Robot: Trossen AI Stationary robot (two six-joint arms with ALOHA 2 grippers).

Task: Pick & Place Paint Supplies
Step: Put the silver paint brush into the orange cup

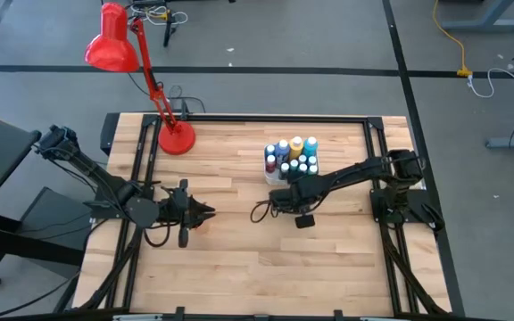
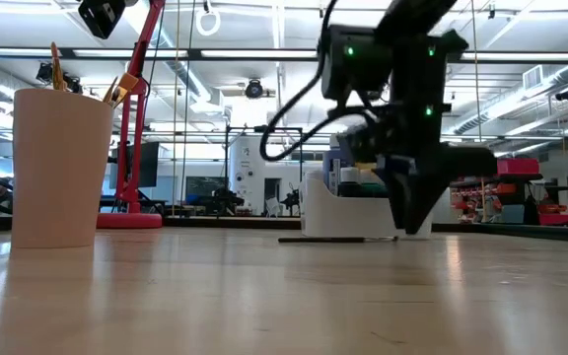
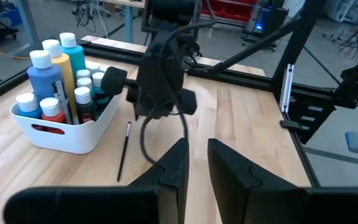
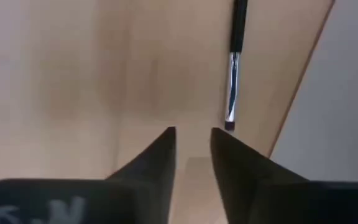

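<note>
A thin dark-handled paintbrush (image 4: 234, 62) lies flat on the wooden table beside the white tray (image 3: 73, 140), and shows too in the left wrist view (image 3: 123, 151). The tray holds several upright paint bottles (image 3: 55, 74), some white-capped. My right gripper (image 4: 192, 132) points down just above the table next to the brush, open, with nothing between its fingers. My left gripper (image 3: 196, 144) hovers farther left over the table, aimed toward the tray, its fingers a little apart and empty. A cup (image 2: 57, 168) with brush ends sticking out stands on the table.
A red desk lamp (image 1: 175, 138) stands at the table's far left. A black frame rail (image 3: 247, 78) runs along the table's far edge. Bare wood (image 1: 266, 267) stretches toward the near edge.
</note>
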